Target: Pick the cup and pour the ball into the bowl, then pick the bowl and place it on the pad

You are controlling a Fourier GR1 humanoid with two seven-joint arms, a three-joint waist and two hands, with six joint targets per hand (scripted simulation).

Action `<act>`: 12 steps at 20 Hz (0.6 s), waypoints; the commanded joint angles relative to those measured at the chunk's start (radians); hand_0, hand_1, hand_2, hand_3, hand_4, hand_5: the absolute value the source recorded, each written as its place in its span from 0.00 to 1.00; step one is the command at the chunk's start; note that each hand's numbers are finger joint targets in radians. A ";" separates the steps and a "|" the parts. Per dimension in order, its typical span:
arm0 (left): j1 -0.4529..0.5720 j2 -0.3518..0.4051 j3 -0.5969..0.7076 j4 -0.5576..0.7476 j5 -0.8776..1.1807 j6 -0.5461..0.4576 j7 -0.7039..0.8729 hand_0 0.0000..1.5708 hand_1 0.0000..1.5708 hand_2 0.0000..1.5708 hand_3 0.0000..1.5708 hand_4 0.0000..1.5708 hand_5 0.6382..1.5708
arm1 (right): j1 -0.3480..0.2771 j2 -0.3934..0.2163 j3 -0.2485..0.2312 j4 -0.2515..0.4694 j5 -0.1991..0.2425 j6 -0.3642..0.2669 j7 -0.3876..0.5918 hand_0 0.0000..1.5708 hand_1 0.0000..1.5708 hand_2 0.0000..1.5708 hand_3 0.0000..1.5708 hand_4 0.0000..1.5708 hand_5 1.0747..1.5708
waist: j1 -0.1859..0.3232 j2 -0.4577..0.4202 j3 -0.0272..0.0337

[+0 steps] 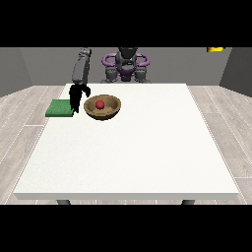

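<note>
From the front, the wooden bowl [102, 108] holds the red ball [100, 104]. Just beside the bowl's rim, between it and the green pad [60, 108] at the surface [133, 152] edge, hangs the hand at the view's left [77, 96]; its finger state cannot be told. Bare surface spreads nearer the camera.

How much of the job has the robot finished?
The pouring looks done: the red ball sits in the bowl. The yellow cup is partly in sight at the top right. In hand now: the robot hand at the view's left hangs beside the bowl's left rim, between it and the green pad; whether it touches the bowl I cannot tell. Left to do: the bowl is on the table, not on the pad yet.
</note>
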 commanded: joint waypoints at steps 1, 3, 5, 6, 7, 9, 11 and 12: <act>-0.011 0.077 0.046 -0.014 0.056 -0.037 0.060 0.00 0.00 0.00 0.00 0.64 0.96 | -0.070 0.021 0.011 0.090 0.011 -0.020 -0.064 0.00 0.00 0.00 0.00 0.37 0.98 | -0.018 0.020 0.0004; 0.055 0.019 0.007 -0.101 0.045 -0.015 0.034 0.00 0.00 0.00 0.00 0.64 0.96 | -0.054 -0.031 -0.017 0.175 0.003 0.044 -0.126 0.00 0.00 0.00 0.00 0.34 0.97 | 0.008 0.045 0.0008; 0.036 0.105 0.069 -0.067 0.097 -0.069 0.043 0.00 0.00 0.00 0.00 0.65 0.96 | -0.067 -0.026 -0.012 0.190 -0.002 0.052 -0.135 0.00 0.00 0.00 0.00 0.34 0.96 | -0.023 0.059 0.0004; 0.005 0.096 0.046 -0.113 0.096 -0.046 0.094 0.00 0.00 0.00 0.00 0.64 0.96 | -0.081 -0.021 -0.014 0.236 0.010 0.050 -0.191 0.00 0.00 0.00 0.00 0.33 0.97 | 0.004 0.075 0.0011; 0.037 0.081 0.054 -0.116 0.096 -0.030 0.065 0.00 0.00 0.00 0.00 0.65 0.97 | -0.104 -0.031 -0.004 0.244 0.021 0.036 -0.186 0.00 0.00 0.00 0.00 0.33 0.96 | -0.017 0.078 0.0007; 0.083 0.087 0.062 -0.143 0.116 -0.075 0.011 0.00 0.00 0.00 0.00 0.65 0.96 | -0.132 -0.064 -0.037 0.272 -0.012 0.065 -0.188 0.00 0.00 0.00 0.00 0.32 0.96 | 0.008 0.117 0.0007; 0.019 0.152 0.094 -0.110 0.126 -0.058 0.066 0.00 0.00 0.00 0.00 0.65 0.96 | -0.156 -0.019 0.006 0.282 0.027 0.014 -0.198 0.00 0.00 0.00 0.00 0.30 0.96 | -0.024 0.122 0.0006; 0.068 0.159 0.106 -0.095 0.110 -0.061 0.019 0.00 0.00 0.00 0.00 0.64 0.97 | -0.132 -0.029 0.016 0.270 0.027 0.056 -0.210 0.00 0.00 0.00 0.00 0.30 0.95 | -0.060 0.116 0.0002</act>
